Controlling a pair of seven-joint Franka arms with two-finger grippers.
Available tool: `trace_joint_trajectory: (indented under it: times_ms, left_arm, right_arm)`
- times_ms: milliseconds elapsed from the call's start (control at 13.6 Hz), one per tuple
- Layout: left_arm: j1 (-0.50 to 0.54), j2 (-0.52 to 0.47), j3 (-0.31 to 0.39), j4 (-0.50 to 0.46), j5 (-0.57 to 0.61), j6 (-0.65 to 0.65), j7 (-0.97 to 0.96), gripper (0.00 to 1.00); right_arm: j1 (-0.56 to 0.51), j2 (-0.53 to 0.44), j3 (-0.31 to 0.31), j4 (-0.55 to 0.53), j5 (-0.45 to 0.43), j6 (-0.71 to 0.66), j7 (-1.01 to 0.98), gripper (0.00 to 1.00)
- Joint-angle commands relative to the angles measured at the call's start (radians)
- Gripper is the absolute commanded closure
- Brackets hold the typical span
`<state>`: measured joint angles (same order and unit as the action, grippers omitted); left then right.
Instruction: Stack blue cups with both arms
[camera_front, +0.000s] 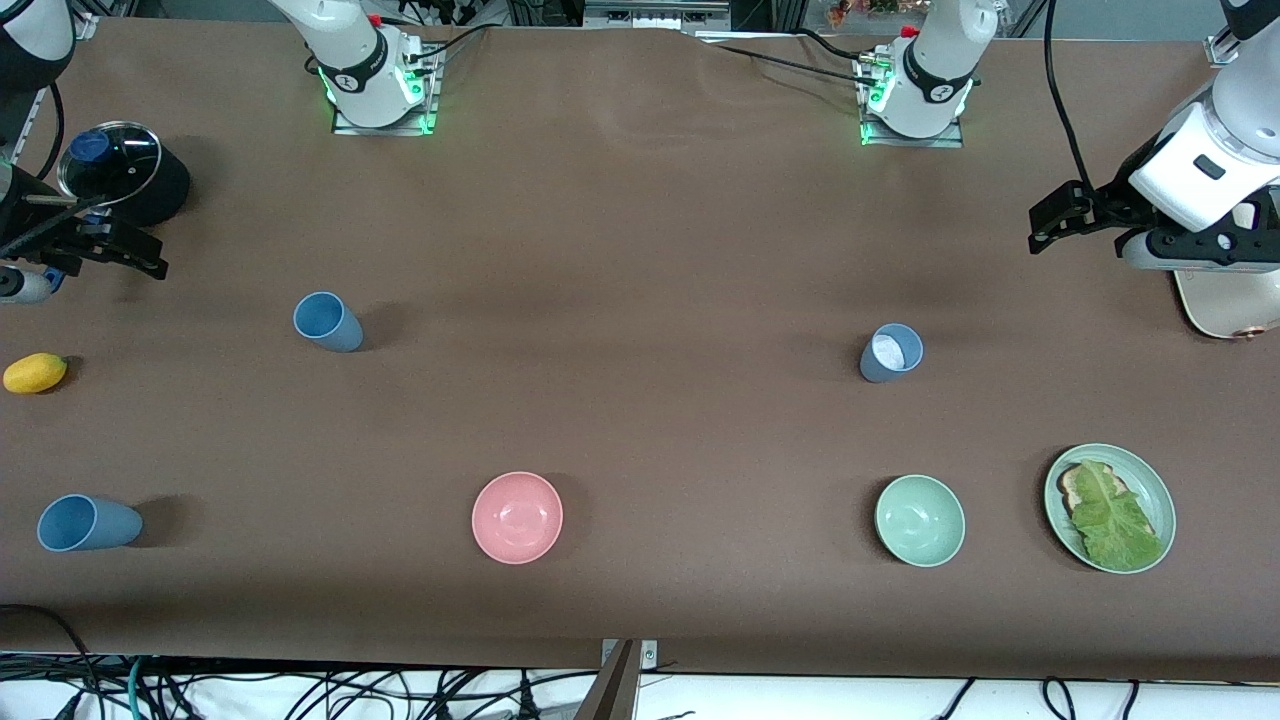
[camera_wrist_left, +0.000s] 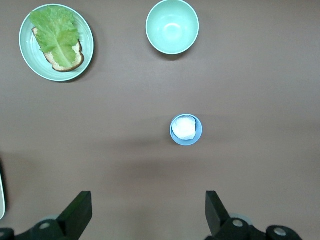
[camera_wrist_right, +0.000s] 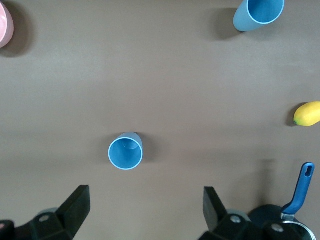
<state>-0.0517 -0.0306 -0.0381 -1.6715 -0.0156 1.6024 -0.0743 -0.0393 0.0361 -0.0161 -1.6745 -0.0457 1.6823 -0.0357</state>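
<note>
Three blue cups stand upright and apart on the brown table. A plain blue cup (camera_front: 328, 322) (camera_wrist_right: 125, 151) is toward the right arm's end. A second plain blue cup (camera_front: 87, 523) (camera_wrist_right: 257, 14) sits nearer the front camera, by that end's edge. The grey-blue cup (camera_front: 890, 352) (camera_wrist_left: 186, 129), whitish inside, is toward the left arm's end. My right gripper (camera_front: 140, 255) (camera_wrist_right: 146, 195) hangs open and empty over bare table short of the first cup. Also open and empty, the left gripper (camera_front: 1045, 222) (camera_wrist_left: 148, 200) hovers over bare table, apart from the grey-blue cup.
A pink bowl (camera_front: 517, 517), a pale green bowl (camera_front: 920, 520) (camera_wrist_left: 172, 26) and a green plate (camera_front: 1145, 472) (camera_wrist_left: 30, 55) with bread and lettuce line the near side. A yellow fruit (camera_front: 35, 372) (camera_wrist_right: 313, 113) and a lidded black pot (camera_front: 160, 190) sit at the right arm's end.
</note>
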Motion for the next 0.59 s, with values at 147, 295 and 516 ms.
trace_joint_trajectory:
  times_ms: [147,295,516]
  left_arm:
    - [-0.005,0.015,0.003,0.035,0.025,-0.041,-0.007,0.00]
    - [-0.005,0.015,0.003,0.035,0.025,-0.042,-0.007,0.00]
    - [-0.002,0.015,0.003,0.035,0.025,-0.055,-0.007,0.00]
  right_arm:
    - [-0.011,-0.005,0.007,-0.001,0.006,-0.006,0.010,0.00]
    - [-0.011,-0.005,0.008,-0.001,0.006,-0.006,0.010,0.00]
    - [-0.011,-0.005,0.008,-0.001,0.006,-0.006,0.010,0.00]
